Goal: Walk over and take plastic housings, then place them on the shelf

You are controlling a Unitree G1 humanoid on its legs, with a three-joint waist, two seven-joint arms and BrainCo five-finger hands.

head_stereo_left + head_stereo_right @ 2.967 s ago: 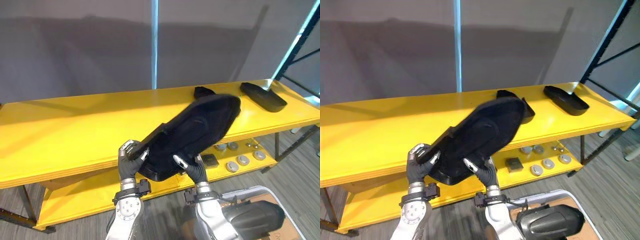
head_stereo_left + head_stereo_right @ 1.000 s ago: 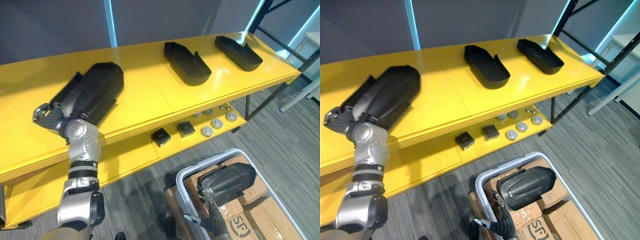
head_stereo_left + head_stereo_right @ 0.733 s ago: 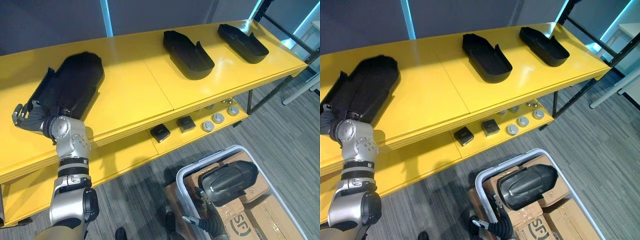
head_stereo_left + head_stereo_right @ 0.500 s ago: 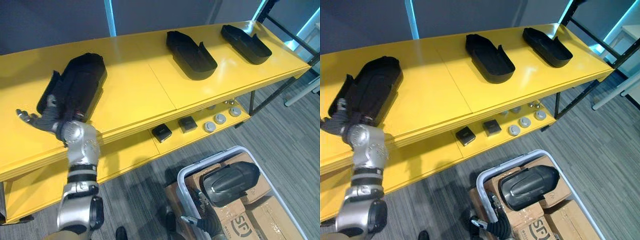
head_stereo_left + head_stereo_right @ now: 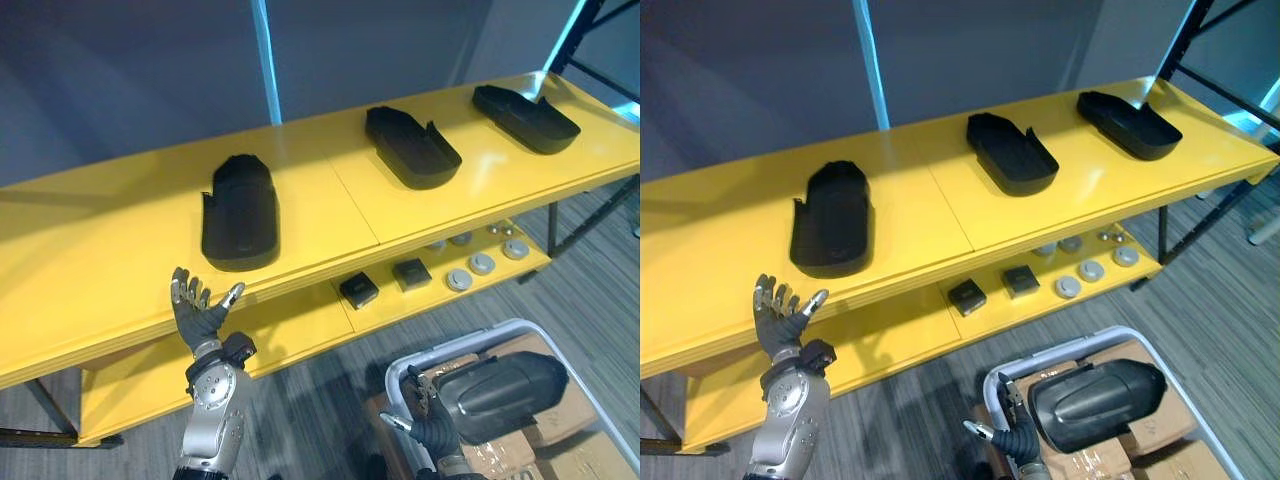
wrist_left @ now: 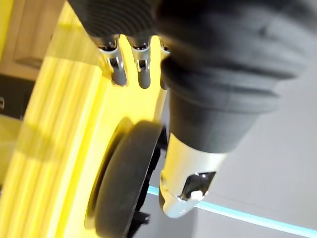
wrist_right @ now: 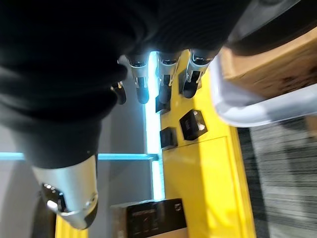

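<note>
A black plastic housing (image 5: 240, 212) lies flat on the yellow shelf top (image 5: 100, 260), left of the middle. My left hand (image 5: 198, 315) hangs open in front of the shelf edge, fingers spread, apart from that housing. In the left wrist view its straight fingers (image 6: 116, 69) point at the housing (image 6: 124, 183). Two more black housings (image 5: 412, 147) (image 5: 525, 105) rest further right on the same shelf. Another housing (image 5: 500, 395) lies in a white bin on cardboard boxes. My right hand (image 5: 1012, 432) is open beside the bin, touching nothing.
The lower yellow shelf (image 5: 300, 320) carries small black boxes (image 5: 358, 290) and several round silver parts (image 5: 482, 264). The white bin (image 5: 1060, 352) stands on the grey floor at the lower right. A dark rack post (image 5: 1188, 35) rises at the shelf's right end.
My left hand has let go of the housing and drawn back to the shelf's front edge, its fingers now spread. The housing stays on the shelf. The camera has shifted.
</note>
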